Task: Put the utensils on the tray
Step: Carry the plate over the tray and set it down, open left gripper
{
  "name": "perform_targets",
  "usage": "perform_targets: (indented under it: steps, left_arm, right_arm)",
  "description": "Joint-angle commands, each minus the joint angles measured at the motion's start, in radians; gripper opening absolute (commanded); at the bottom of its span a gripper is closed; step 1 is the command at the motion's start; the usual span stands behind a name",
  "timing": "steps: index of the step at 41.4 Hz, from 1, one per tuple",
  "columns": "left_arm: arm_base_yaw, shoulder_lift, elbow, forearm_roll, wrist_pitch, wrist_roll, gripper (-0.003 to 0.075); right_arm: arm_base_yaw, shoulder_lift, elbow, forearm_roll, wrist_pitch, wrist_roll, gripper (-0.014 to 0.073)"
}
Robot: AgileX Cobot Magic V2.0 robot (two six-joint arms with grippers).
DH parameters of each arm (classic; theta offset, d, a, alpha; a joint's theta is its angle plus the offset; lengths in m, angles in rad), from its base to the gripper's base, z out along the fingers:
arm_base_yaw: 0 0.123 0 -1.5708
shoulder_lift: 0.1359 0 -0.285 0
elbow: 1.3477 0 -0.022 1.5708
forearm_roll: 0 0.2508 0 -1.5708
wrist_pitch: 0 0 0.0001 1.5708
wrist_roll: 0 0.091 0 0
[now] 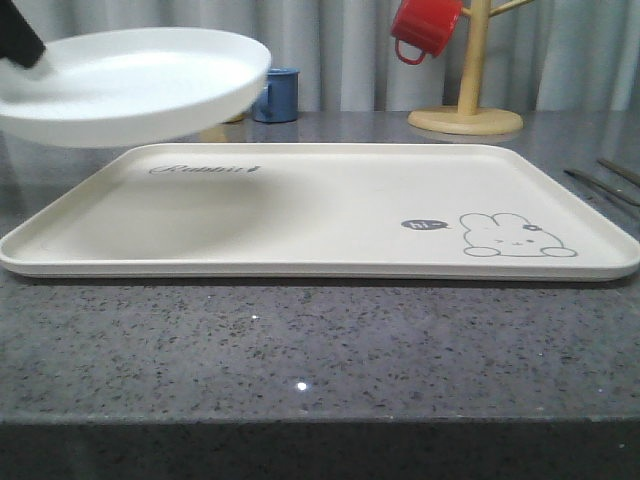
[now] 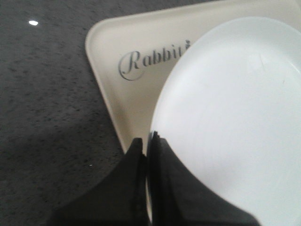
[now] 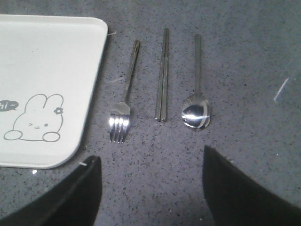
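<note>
The tray (image 1: pixel 330 215) lies flat on the grey counter (image 1: pixel 300 350), its long side facing the camera and its low rim set well back from the counter's front edge. Its surface is bare apart from the "Rabbit" script (image 2: pixel 150 59) near the far left corner and the rabbit drawing (image 3: pixel 35 117) near the front right corner.

The left gripper (image 2: pixel 149 155) is clamped on the rim of a white plate (image 1: pixel 130 80), one dark finger on each side of the edge. The plate hangs tilted in the air above the tray's far left corner, and casts a soft shadow on the tray beneath it.

The utensils lie on the counter just off the tray's right edge, side by side and apart from one another: fork (image 3: pixel 123 101) nearest the tray, chopsticks (image 3: pixel 162 77) in the middle, spoon (image 3: pixel 196 94) farthest out. None touches the tray. In the front view they show as thin dark lines at the far right, too slight to tell apart.

The right gripper (image 3: pixel 150 188) hangs over them with fingers spread wide, gripping nothing; bare counter shows between the fingers.

Behind the tray stand a blue mug (image 1: pixel 276 95) and a wooden mug tree (image 1: pixel 470 70) carrying a red mug (image 1: pixel 425 28).
</note>
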Motion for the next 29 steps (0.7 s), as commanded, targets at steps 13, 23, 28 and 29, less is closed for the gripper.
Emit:
perform_targets:
  steps: [13, 23, 28, 29]
  left_arm:
    - [-0.162, 0.089, -0.034, 0.028, -0.134, 0.003, -0.0018]
    - [-0.162, 0.139, -0.034, 0.031, -0.187, 0.003, 0.0007]
    - [-0.162, 0.142, -0.034, 0.031, -0.195, 0.003, 0.0217]
    - [-0.162, 0.142, -0.034, 0.029, -0.195, 0.002, 0.0281]
  right_arm:
    - [-0.007, 0.014, -0.035, 0.000, -0.064, -0.003, 0.0488]
    - [-0.007, 0.014, -0.035, 0.000, -0.064, -0.003, 0.0488]
    - [-0.007, 0.014, -0.035, 0.000, -0.064, -0.003, 0.0488]
    - [-0.007, 0.014, -0.035, 0.000, -0.064, -0.003, 0.0488]
